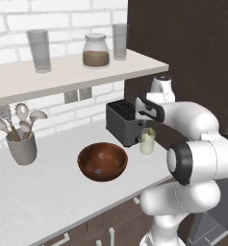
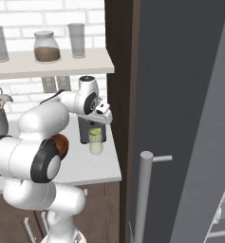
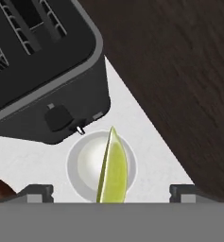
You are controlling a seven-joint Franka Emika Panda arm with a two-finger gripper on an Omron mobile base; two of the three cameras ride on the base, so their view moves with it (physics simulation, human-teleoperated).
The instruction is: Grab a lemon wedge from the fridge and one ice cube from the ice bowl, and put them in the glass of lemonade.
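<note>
the claw [image 3: 111,191] sits at the bottom edge of the hand view, its two dark tips spread wide at lower left and lower right, released and grasping nothing. between the tips, a lime-green lemon wedge [image 3: 113,170] stands on edge in the glass of lemonade [image 3: 85,163], pointed end toward the upper middle of the frame; the glass is seen from above as a pale round disc. just above the glass is the black toaster [image 3: 42,66], filling the upper left, its knob facing the glass. the white counter [image 3: 146,137] runs diagonally, with a dark brown cabinet panel [image 3: 179,71] across the upper right.

in the left base view the claw [image 1: 149,126] hovers right above the glass of lemonade [image 1: 147,143] at center right, beside the toaster [image 1: 122,122]. the ice bowl [image 1: 102,161] lies at center, near the glass but apart from it, with a small pale ice cube [image 1: 99,171] inside. a grey utensil cup [image 1: 22,146] stands at left. the shelf [image 1: 62,74] above holds two tall glasses and a jar [image 1: 95,50].

in the right base view the grey fridge [image 2: 180,95] fills the right half, its silver handle [image 2: 143,194] at lower center.
</note>
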